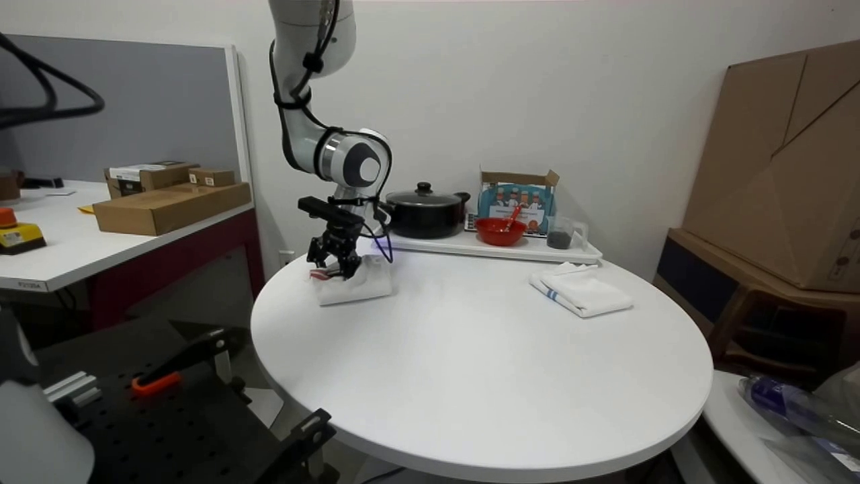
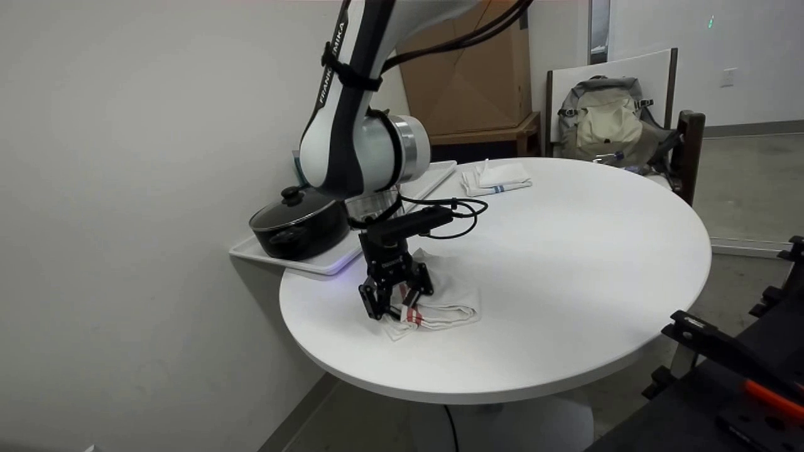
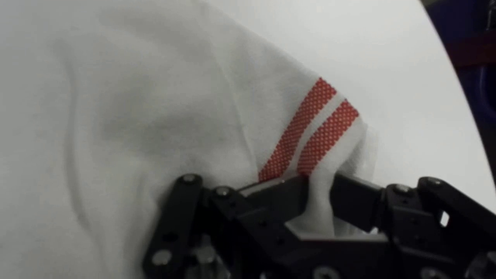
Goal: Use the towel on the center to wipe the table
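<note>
Below the tool [image 3: 321,198] pinching its fold, the red-striped towel [image 3: 201,112] lies on the bench [image 1: 490,376], grasp made, wiping probably left.

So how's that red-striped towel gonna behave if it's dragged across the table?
The red-striped towel is probably floppy: its cloth bunches between the jaws. Dragged over the table, it may rumple rather than slide flat, given its loose creases. Lying low, it seems unlikely to tip.
</note>
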Controlling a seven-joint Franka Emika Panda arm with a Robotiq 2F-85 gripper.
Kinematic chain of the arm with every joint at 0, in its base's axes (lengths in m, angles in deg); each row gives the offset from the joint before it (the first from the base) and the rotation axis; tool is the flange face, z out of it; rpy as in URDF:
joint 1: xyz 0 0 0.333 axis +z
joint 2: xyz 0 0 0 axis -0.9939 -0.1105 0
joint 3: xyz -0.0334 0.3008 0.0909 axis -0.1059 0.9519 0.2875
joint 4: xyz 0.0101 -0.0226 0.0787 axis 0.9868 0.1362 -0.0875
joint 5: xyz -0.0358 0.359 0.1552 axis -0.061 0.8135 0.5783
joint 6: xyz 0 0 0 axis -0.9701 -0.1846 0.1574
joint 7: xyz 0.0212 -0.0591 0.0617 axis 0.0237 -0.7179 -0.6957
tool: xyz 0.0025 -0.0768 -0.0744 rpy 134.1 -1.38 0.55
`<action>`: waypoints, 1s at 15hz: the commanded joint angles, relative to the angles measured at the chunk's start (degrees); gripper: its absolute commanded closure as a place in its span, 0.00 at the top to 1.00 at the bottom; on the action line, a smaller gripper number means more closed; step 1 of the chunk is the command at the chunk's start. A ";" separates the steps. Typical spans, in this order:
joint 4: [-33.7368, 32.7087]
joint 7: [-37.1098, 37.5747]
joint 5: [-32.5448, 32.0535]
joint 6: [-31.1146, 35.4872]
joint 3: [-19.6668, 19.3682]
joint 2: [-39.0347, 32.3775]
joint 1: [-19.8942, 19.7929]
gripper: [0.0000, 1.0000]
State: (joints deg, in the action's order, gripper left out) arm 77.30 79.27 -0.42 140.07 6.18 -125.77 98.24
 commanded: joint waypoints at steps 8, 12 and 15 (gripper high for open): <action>-8.83 -4.62 1.45 -0.69 -3.72 -3.75 -8.96 0.06; -4.67 -6.81 4.85 2.71 -3.64 -1.04 -15.89 0.06; -0.85 -8.15 6.96 5.87 -4.17 0.61 -20.03 0.06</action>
State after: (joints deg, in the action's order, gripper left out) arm 70.80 73.21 3.96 142.57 2.16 -128.25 81.45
